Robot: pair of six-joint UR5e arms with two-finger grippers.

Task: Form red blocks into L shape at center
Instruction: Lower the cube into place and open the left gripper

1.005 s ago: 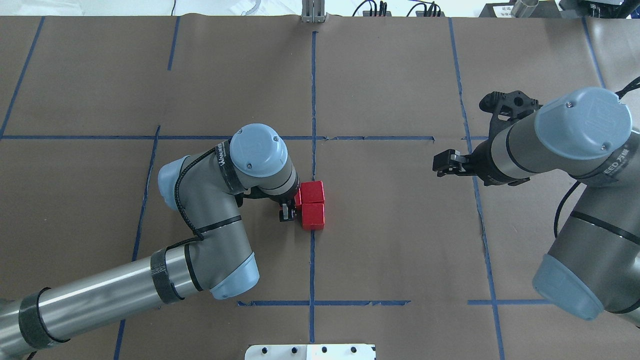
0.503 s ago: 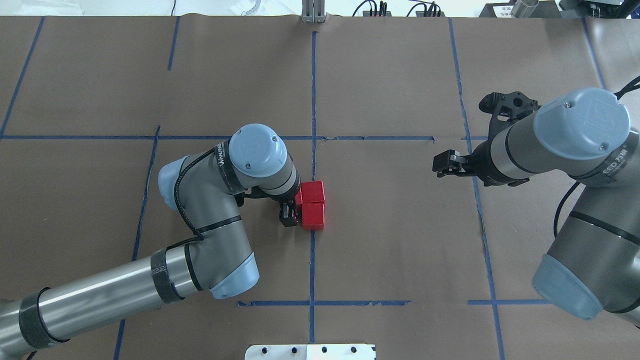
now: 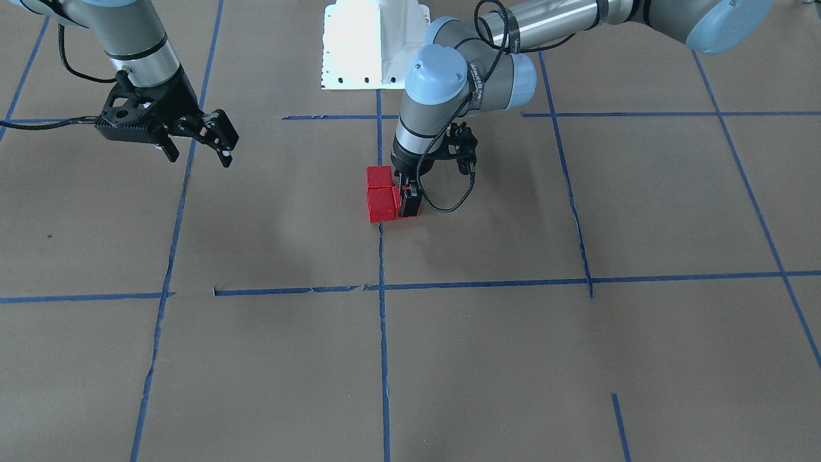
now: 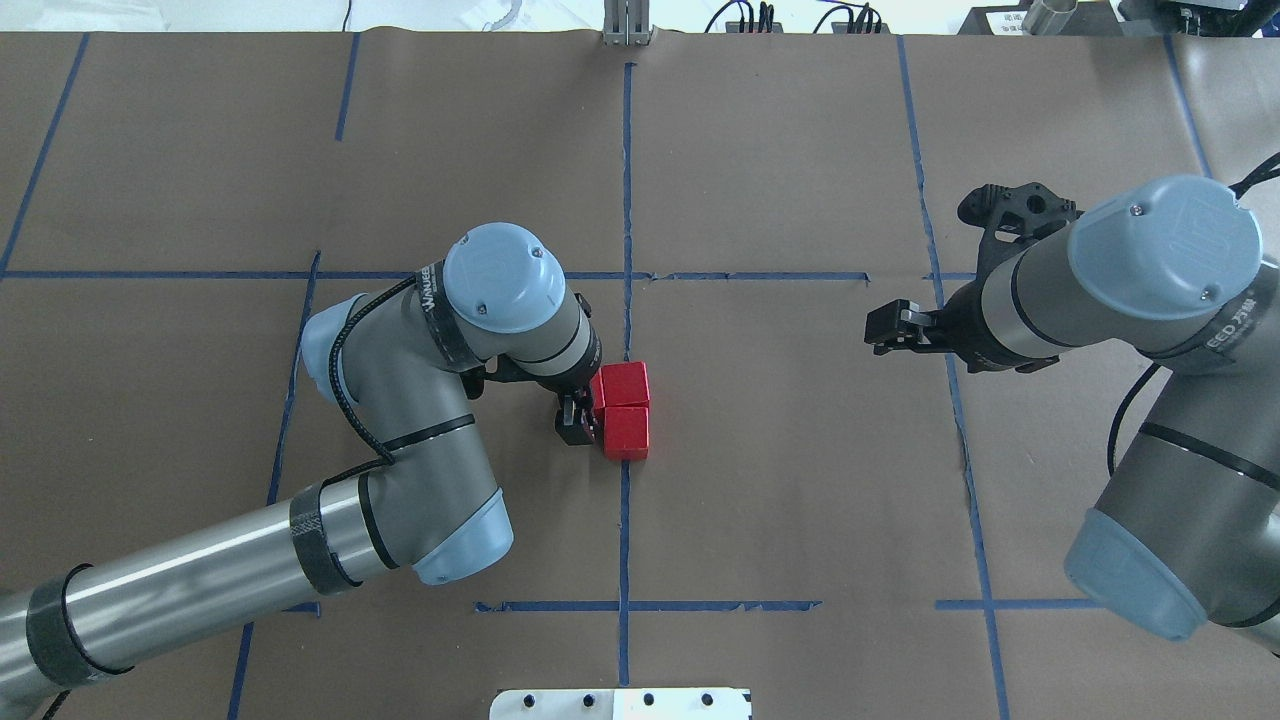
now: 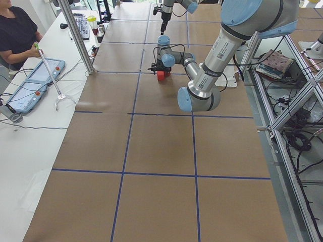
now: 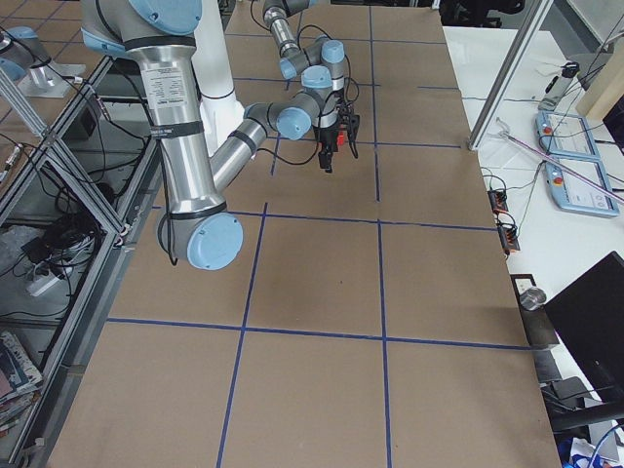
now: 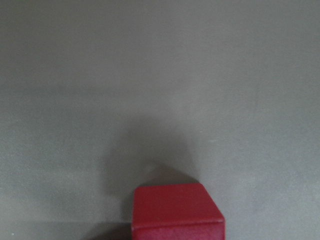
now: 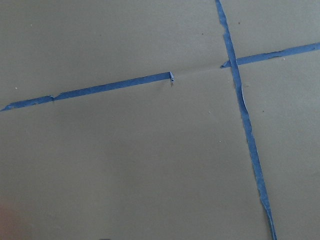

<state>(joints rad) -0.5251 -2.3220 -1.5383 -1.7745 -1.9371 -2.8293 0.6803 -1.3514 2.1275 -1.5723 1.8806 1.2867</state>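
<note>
Two red blocks (image 4: 625, 382) (image 4: 626, 432) lie touching in a column on the centre tape line. In the front view they are the two at the left of the cluster (image 3: 378, 176) (image 3: 381, 204). The third red block (image 3: 405, 214) sits beside the far one, so the three form an L. My left gripper (image 3: 409, 200) stands upright over this third block with its fingers (image 4: 573, 427) open. The left wrist view shows that block (image 7: 177, 210) at the bottom centre, resting on the paper. My right gripper (image 3: 197, 154) hangs open and empty far to the right (image 4: 882, 328).
Blue tape lines (image 4: 626, 200) divide the brown paper table into squares. The white robot base plate (image 3: 372, 45) stands at the robot's edge. An operator (image 5: 17, 33) sits by a white side table with tablets in the exterior left view.
My left arm's wrist and elbow have shifted a little left and away from the robot. The left fingers stay at the third block. The blocks and the right arm have not moved.
</note>
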